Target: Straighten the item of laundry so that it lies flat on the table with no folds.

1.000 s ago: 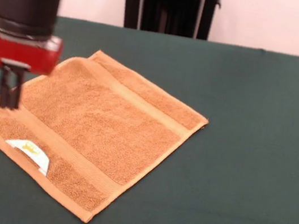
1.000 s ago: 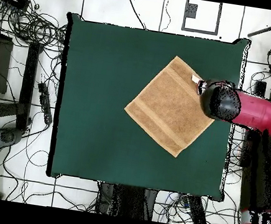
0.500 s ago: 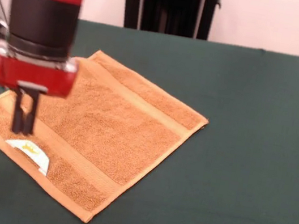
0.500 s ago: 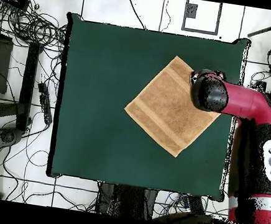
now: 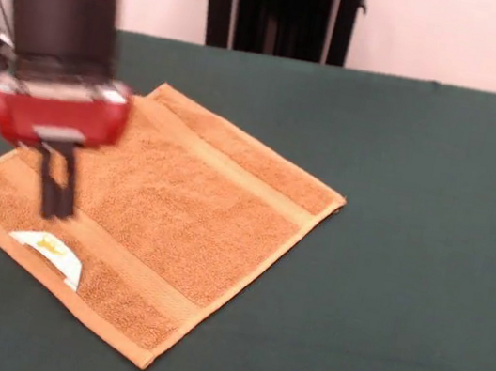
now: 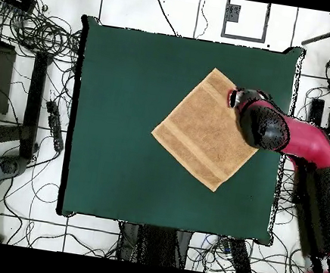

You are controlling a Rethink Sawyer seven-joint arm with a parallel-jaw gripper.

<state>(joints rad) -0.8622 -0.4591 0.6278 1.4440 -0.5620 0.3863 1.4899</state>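
Towel (image 5: 157,218) flat on table (image 5: 413,223), end effector (image 5: 55,206) above it, fingers nearly together, empty

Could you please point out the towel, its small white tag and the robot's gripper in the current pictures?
towel (image 5: 188,204): front view, on the terry middle of the cloth.
white tag (image 5: 51,250): front view, on the tag's face at the towel's near hem.
gripper (image 5: 57,201): front view, between its dark fingertips above the towel.

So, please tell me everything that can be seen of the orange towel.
The towel is a small square of orange-tan terry with hemmed edges and two flat woven bands. A white tag sits by its near edge. It lies spread flat, turned diagonally, on the green table. The gripper hangs over its left part; contact cannot be judged.
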